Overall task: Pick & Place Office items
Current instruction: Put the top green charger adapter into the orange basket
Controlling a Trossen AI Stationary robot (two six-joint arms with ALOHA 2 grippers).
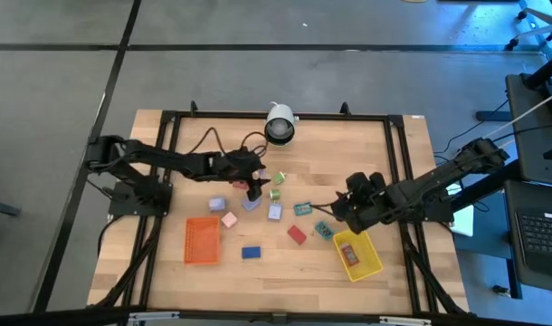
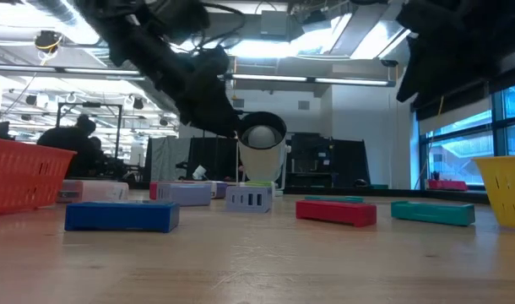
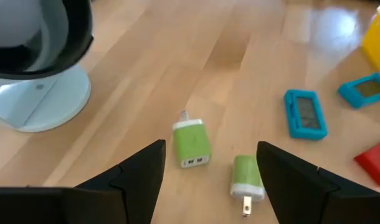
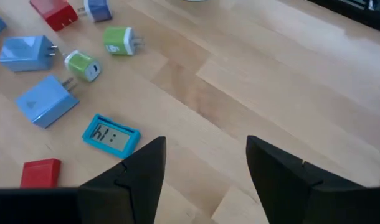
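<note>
The office items lie scattered flat on the wooden table [image 1: 385, 163]: two green chargers [image 3: 192, 144] [image 3: 246, 180], lilac blocks [image 4: 47, 101], teal pieces [image 3: 305, 114], red blocks [image 1: 297, 234], a blue block [image 1: 251, 253] and a pink one [image 1: 229, 219]. My left gripper [image 3: 210, 152] hangs open above the two green chargers near the table's middle, touching nothing. My right gripper [image 4: 205, 144] is open over bare wood right of the items, beside a teal piece [image 4: 112, 135].
An orange tray [image 1: 202, 240] stands at the near left and a yellow tray [image 1: 357, 254] at the near right, close under my right arm. A white lamp on a round base [image 1: 279, 124] stands at the far middle. A black frame runs along the table's edges.
</note>
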